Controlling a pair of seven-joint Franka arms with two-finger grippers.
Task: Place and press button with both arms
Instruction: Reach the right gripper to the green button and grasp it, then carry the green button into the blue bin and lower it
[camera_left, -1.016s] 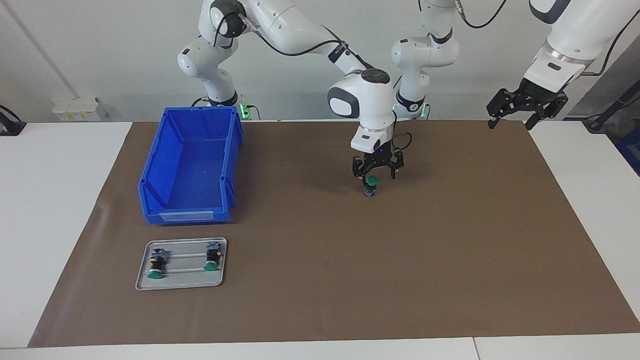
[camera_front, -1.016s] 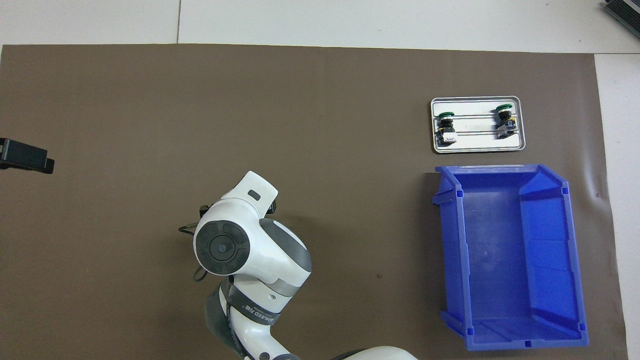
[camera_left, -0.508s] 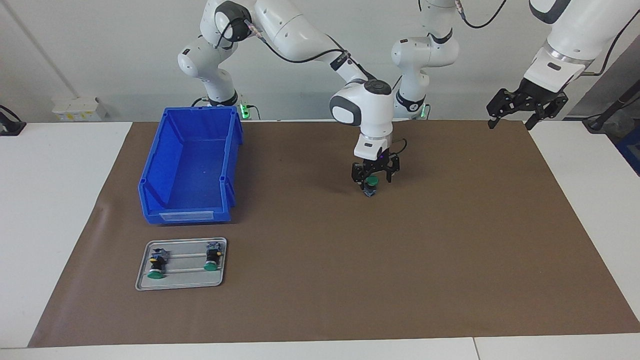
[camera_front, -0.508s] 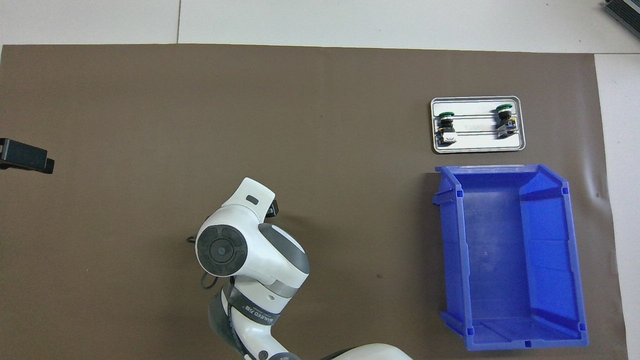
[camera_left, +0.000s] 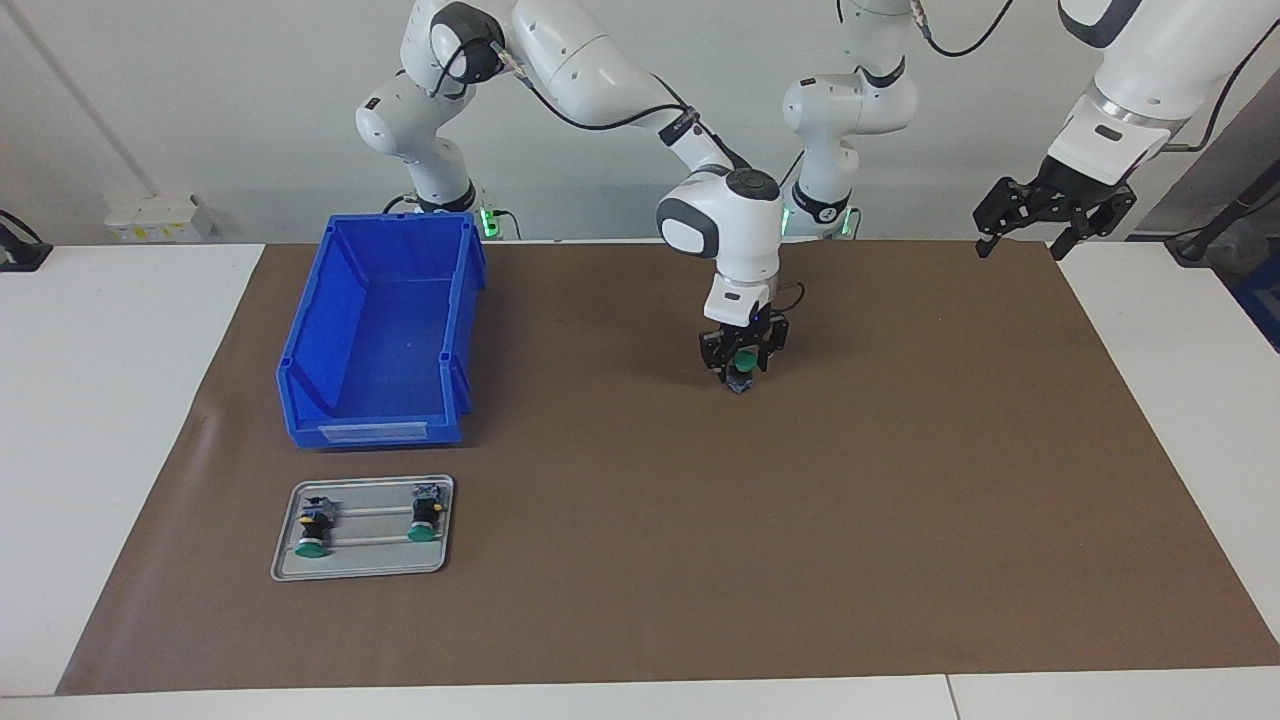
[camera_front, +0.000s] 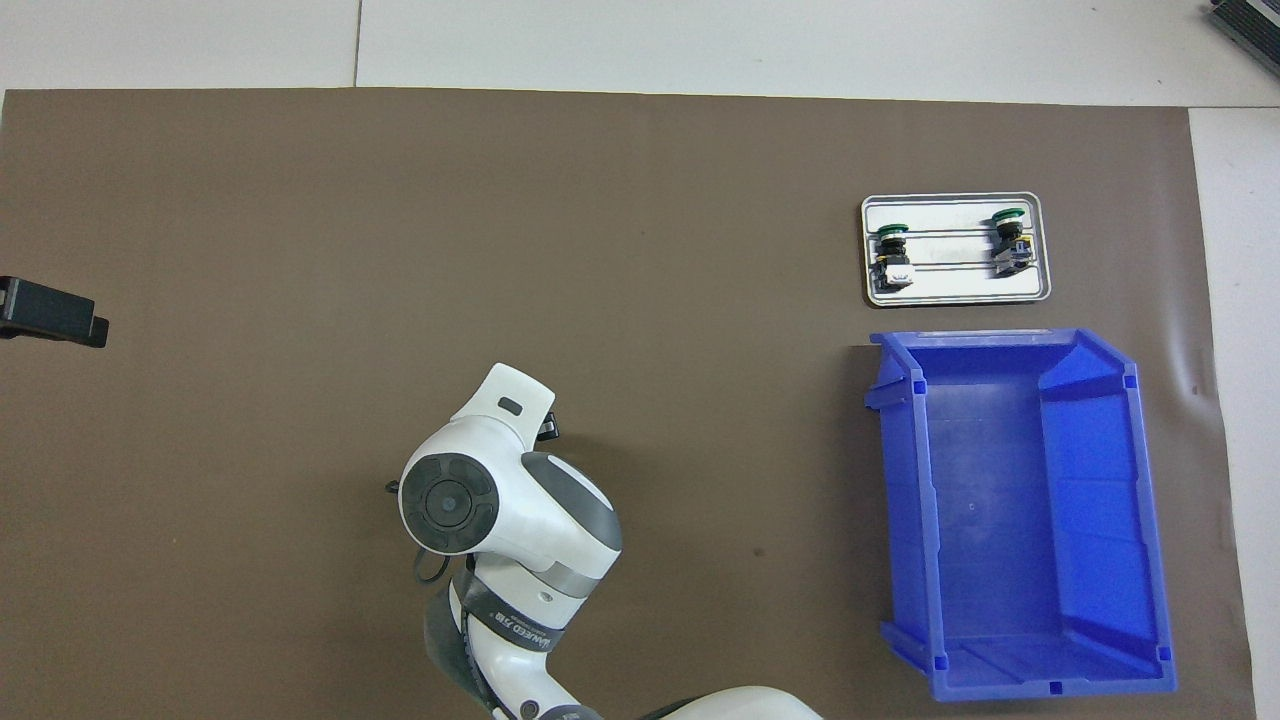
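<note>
Facing view shows the right gripper (camera_left: 742, 362) narrowing from wide around the upright green-capped black button (camera_left: 741, 372) on the brown mat (camera_left: 900, 480); whether it grips, I cannot tell, picking it up looks next; left gripper (camera_left: 1030, 222) waits spread over the mat's corner

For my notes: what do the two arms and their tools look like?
Both arms are glossy white with rounded joints. The right arm has a dark grey cap on its wrist, grey side panels and a black cable clipped along it. The left arm has a silver wrist ring and a black cable. The right tool and the left tool are small, black and two-fingered.
</note>
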